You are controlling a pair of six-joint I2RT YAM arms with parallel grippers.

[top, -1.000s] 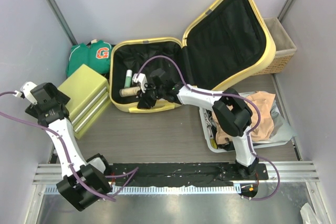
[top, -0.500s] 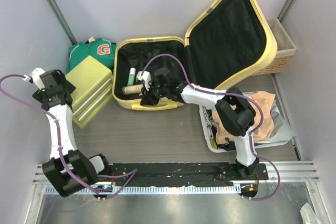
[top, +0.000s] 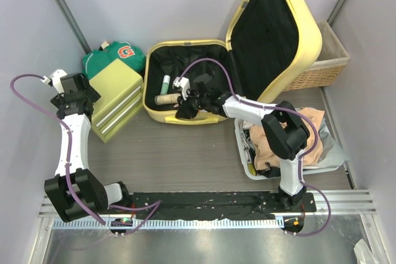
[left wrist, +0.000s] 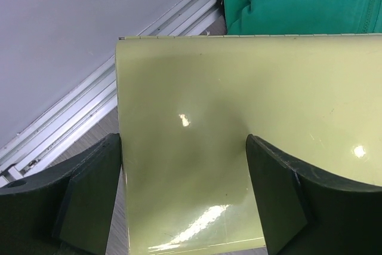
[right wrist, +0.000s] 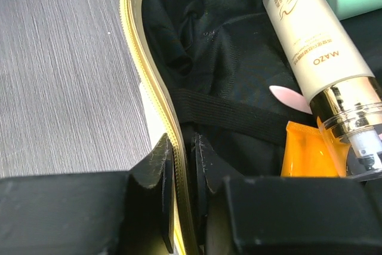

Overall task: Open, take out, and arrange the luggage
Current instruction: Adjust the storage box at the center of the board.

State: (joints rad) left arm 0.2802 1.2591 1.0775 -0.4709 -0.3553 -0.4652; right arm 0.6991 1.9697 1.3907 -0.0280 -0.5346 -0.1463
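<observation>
A smooth, hard yellow shell and black cloth lining (top: 266,35) are shown by the luggage (top: 307,41). Glossy plastic is seen on the yellow-green box (left wrist: 239,117), woven wicker on the basket (top: 323,66) at two o'clock, and matt wood grain on the table (right wrist: 59,58).

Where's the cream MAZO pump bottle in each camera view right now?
Top external: the cream pump bottle lies in the luggage base, left of centre.
Right wrist: upper right, past the right fingers clamped on the rim.
Left wrist: not in it.
Shared landmark: the luggage's yellow front rim.
</observation>
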